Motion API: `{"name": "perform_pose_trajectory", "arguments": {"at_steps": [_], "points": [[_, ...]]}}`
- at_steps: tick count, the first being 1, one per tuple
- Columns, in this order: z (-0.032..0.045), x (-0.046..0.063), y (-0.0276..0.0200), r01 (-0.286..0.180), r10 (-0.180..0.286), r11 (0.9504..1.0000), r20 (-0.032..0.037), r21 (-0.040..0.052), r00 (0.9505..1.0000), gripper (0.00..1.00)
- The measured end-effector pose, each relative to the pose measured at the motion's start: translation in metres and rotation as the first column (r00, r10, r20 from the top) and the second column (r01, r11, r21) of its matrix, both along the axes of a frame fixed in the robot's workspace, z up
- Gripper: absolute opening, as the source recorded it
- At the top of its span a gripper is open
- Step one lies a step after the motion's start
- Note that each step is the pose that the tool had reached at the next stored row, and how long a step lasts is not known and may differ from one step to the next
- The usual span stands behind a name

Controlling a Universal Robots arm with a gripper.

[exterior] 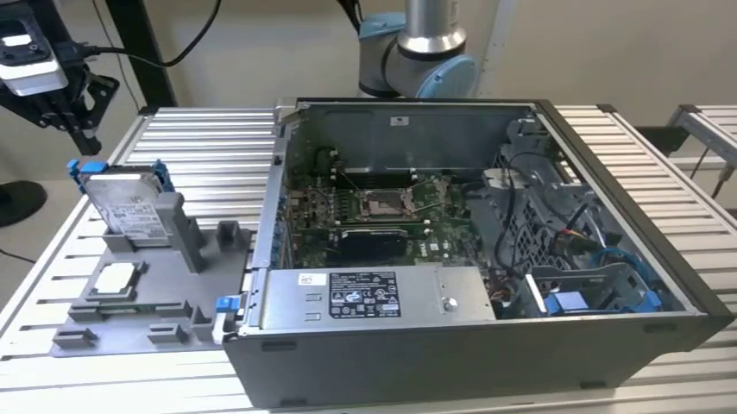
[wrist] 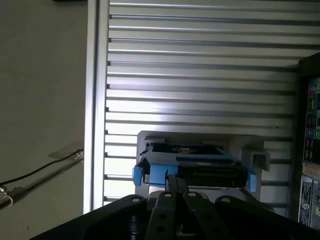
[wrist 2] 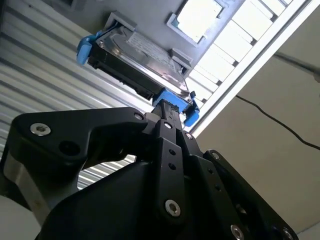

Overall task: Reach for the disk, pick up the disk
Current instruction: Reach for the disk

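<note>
- Disk [exterior: 124, 203] standing on edge in grey holder [exterior: 175, 231] on bench [exterior: 196, 138], at exterior view's left of open computer case [exterior: 461, 259].
- Hand [exterior: 83, 138] hovering just above disk's upper edge, not touching, sitting nearer that edge's end at exterior view's left.
- In first wrist view, hand pointing down at blue rail [wrist: 150, 172]; disk's long upper edge running crosswise beneath it.
- Hand's opening: closed.

No print is legible anywhere. The disk [exterior: 116, 191], beside the case [exterior: 461, 362], carries a white label [exterior: 136, 217]. The grey box [exterior: 461, 297] inside the case carries a black-and-white label [exterior: 362, 295].
</note>
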State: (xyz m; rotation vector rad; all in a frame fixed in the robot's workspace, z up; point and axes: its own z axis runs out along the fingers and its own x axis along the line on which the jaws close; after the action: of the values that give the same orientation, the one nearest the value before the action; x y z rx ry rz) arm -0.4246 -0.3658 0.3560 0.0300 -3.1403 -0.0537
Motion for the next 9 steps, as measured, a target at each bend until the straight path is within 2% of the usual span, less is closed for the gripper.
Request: {"name": "perform_pose_trajectory", "arguments": {"at_steps": [9], "points": [[0.0000, -0.0037, 0.0000, 0.000, 0.000, 1.0000, 0.0000, 0.0000, 1.0000, 0.00]]}}
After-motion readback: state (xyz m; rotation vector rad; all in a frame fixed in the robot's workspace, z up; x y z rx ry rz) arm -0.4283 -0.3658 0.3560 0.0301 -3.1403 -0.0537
